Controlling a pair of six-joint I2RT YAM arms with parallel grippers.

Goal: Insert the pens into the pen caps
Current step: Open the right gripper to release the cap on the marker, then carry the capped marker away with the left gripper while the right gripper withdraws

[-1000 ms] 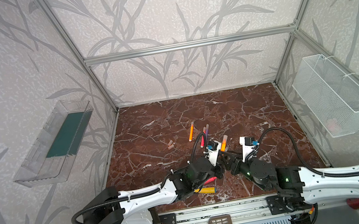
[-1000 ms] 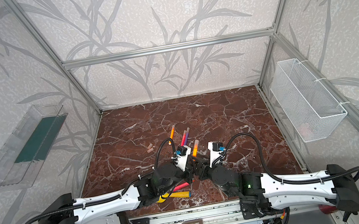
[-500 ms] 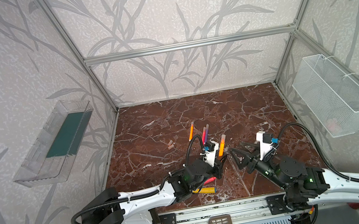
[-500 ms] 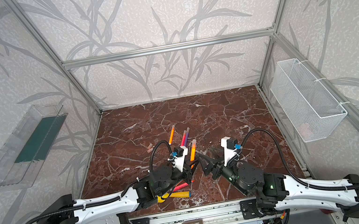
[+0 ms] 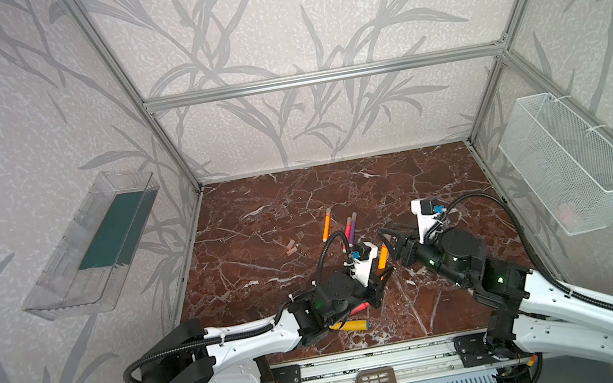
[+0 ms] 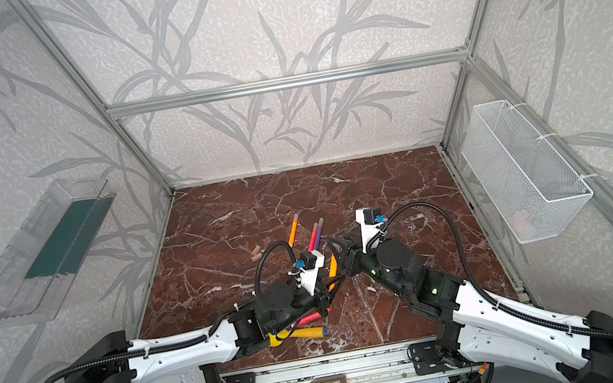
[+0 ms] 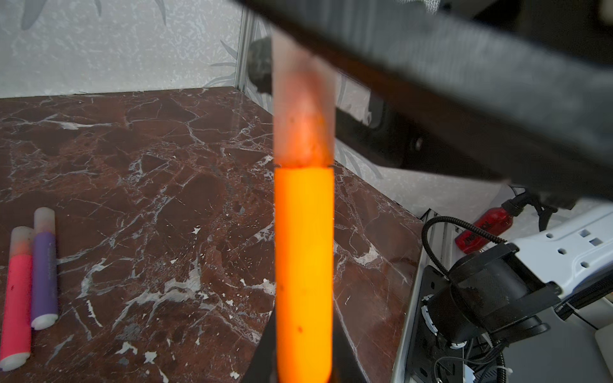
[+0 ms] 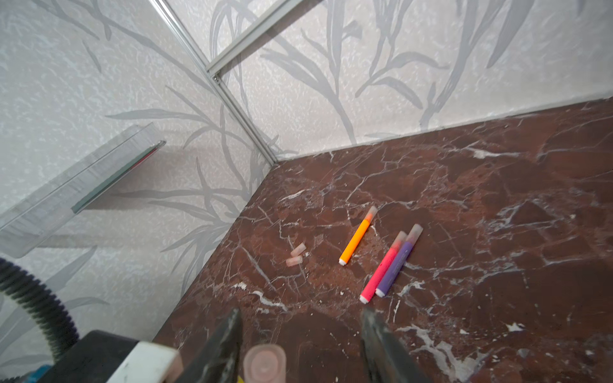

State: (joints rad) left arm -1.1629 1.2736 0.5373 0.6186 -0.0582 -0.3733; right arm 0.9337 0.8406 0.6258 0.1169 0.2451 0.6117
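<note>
My left gripper (image 7: 303,371) is shut on an orange pen (image 7: 303,265), and a pale translucent pen cap (image 7: 303,116) sits over the pen's tip. In both top views this pen (image 5: 382,256) (image 6: 333,266) slants up between the two grippers. My right gripper (image 8: 300,345) is open. Its fingers stand on either side of the cap's end (image 8: 264,363) without closing on it. Farther back on the floor lie a capped orange pen (image 8: 356,238), a capped pink pen (image 8: 383,268) and a capped purple pen (image 8: 399,260). Two loose pen caps (image 8: 298,249) lie beside them.
Another pink pen (image 5: 358,309) and a yellow shovel handle (image 5: 350,325) lie partly under the left arm at the front edge. A clear shelf (image 5: 94,245) hangs on the left wall and a white wire basket (image 5: 569,161) on the right wall.
The right gripper drew away to the right from the held pen, then came back toward its capped tip, higher than before. The left gripper has kept hold of the orange pen.
</note>
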